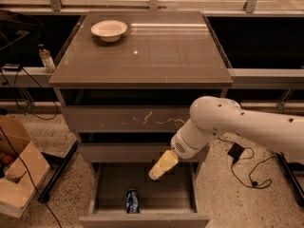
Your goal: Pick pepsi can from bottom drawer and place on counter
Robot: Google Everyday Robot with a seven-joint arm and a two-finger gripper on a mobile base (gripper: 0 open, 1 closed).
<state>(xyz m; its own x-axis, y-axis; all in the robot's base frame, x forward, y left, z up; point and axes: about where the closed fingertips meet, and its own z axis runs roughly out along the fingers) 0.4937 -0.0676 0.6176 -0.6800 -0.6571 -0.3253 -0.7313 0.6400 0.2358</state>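
Jaws of the cream gripper [155, 174] hang over the open bottom drawer [173, 196], tip angled downward; whether they stand wide or narrow cannot be told. Below them, nearer the drawer's front wall and apart from them, is the pepsi can [132, 201]. You should bring the jaws over it, square them to its sides, and descend without clipping the middle drawer [123, 152] just above. The can lies on its side: dark blue, white and red markings, silver top. High above the jaws lies the counter [156, 56], your placing surface, with a white bowl [109, 30] at its far corner.
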